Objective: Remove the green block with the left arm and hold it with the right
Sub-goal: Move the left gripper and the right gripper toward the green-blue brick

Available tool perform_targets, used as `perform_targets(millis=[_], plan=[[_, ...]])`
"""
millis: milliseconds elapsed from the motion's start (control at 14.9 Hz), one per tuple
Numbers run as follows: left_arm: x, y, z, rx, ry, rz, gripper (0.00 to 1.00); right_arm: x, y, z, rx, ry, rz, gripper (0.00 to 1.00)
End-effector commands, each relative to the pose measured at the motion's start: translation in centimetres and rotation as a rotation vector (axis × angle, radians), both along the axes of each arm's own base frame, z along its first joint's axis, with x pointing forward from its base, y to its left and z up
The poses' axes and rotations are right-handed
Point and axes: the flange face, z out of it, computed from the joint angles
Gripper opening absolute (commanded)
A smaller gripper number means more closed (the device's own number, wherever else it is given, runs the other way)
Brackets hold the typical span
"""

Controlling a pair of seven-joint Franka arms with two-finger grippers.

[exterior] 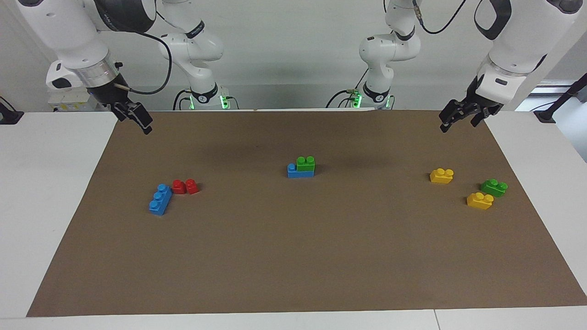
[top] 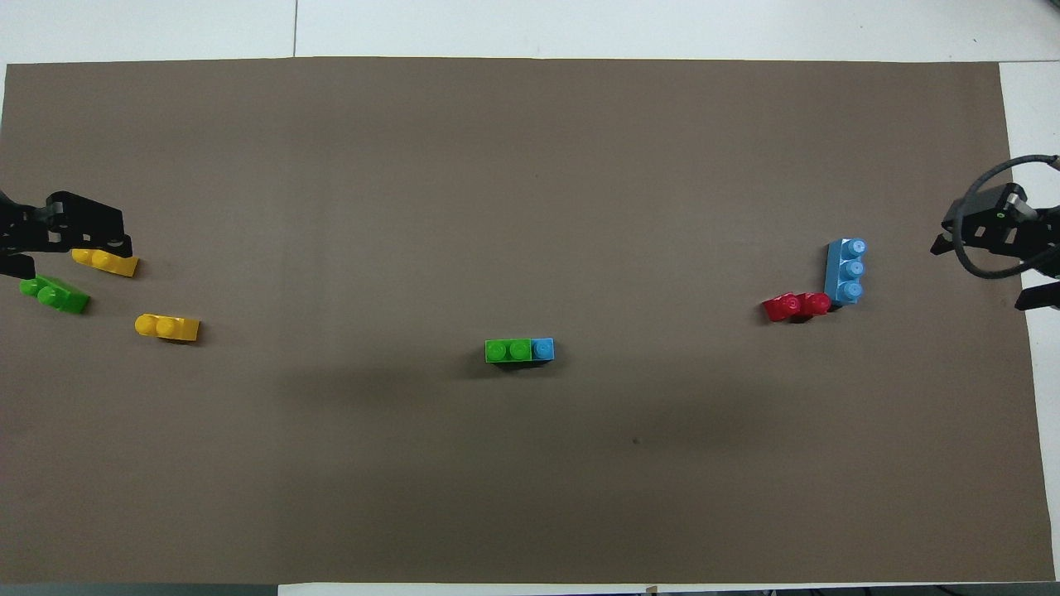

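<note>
1. The green block (exterior: 305,164) sat pressed onto a blue brick (exterior: 300,171) near the middle of the desk (exterior: 293,256), covering two of its studs and leaving one blue stud bare at the end toward the right arm.
2. A second, loose green brick (exterior: 494,187) lay between two yellow bricks (exterior: 441,175) toward the left arm's end; it needed no removing.
3. The left hand (exterior: 463,117) hung in the air over the desk's edge at its own end, holding nothing; its fingers were wide open.
4. The right hand (exterior: 135,117) waited likewise over its own end, empty, its fingers wide open.
5. The block looked light, rigid and smooth, likely held by stud friction alone.
6. Judged best: right hand pinches the blue brick's long sides low down; left hand grips the green block's long sides and pulls upward.
</note>
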Motion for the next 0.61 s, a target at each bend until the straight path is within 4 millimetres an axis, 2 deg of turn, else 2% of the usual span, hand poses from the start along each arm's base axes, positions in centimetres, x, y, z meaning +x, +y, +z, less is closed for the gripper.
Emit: perform_targets(millis=[0, 67, 269, 538], plan=[[-1.2, -0.4, -0.1, 0.01, 0.003, 0.085, 1.0, -1.2, 1.3, -0.6, 0.049, 0.038, -0.244, 0.97], [-1.4, -0.5, -0.1, 0.006, 0.006, 0.117, 1.0, -1.3, 1.6, -1.1, 0.074, 0.063, -0.31, 0.97], [-1.7, -1.2, -0.3, -0.025, 0.013, 0.261, 1.0, -2.5, 3.1, -3.4, 0.18, 0.138, -0.365, 0.97], [-2.2, -4.0, -0.5, -0.024, 0.022, 0.383, 1.0, -1.5, 7.6, -5.3, 0.289, 0.2, -0.521, 0.97]])
